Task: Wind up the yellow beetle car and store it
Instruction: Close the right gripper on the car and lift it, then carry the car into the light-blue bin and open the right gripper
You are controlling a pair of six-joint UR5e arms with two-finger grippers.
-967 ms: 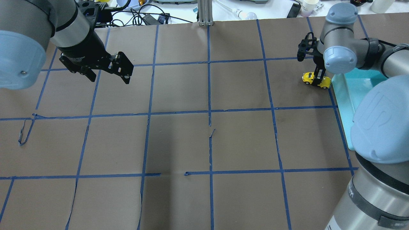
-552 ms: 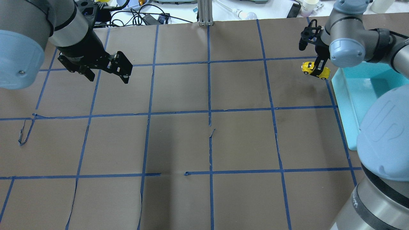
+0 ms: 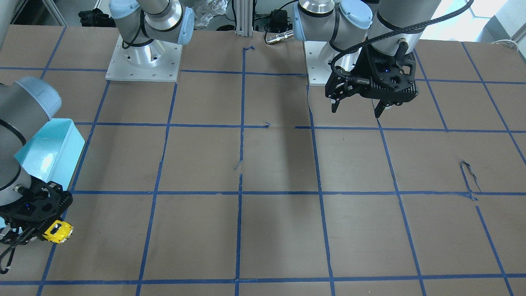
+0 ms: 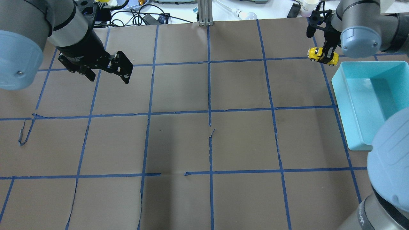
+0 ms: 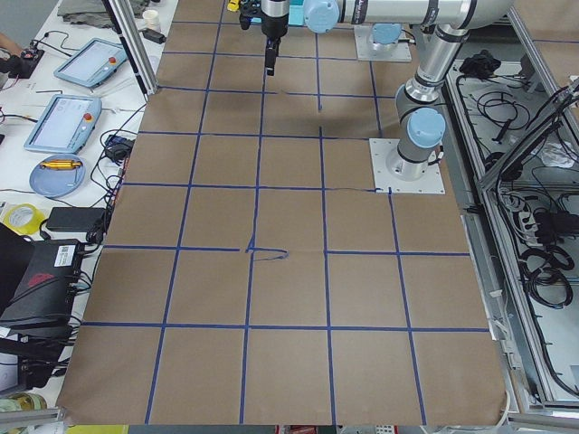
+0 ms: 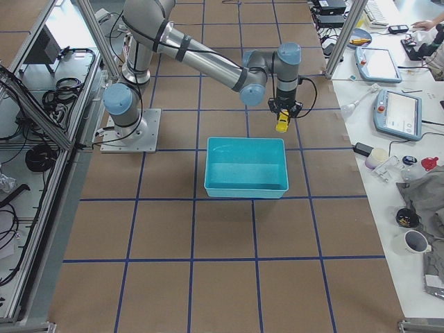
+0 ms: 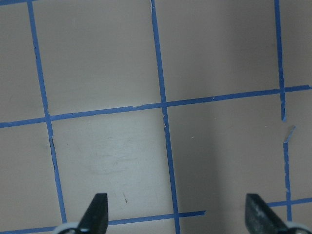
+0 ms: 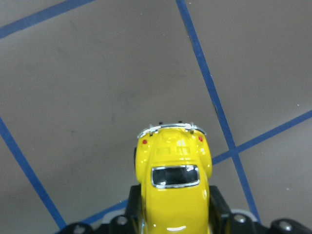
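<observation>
The table [image 4: 179, 89], covered in brown paper with a blue tape grid, carries one teal bin [image 4: 346, 108], an open rectangular tub. It sits low and just beside the right pincer, on that pincer's robot-facing side, and only its own pale floor shows inside. Two pincers are in view. The left pincer [image 4: 108, 78] hangs above the table well away from the other, across the grid. Its two black fingers are spread wide with nothing between them or touching them, and its wrist view shows only taped paper under the tips. The right pincer [image 4: 327, 59] points down, with its fingers closed against the two flanks of the one yellow beetle car [image 4: 315, 53]. It grips the car around the middle, so the nose and tail stick out on either side. In the right wrist view the car's rounded end, dark window and chrome bumper project past the fingertips, with a tape crossing underneath. The car appears lifted off the table, and it is outside the bin, just past the rim.
</observation>
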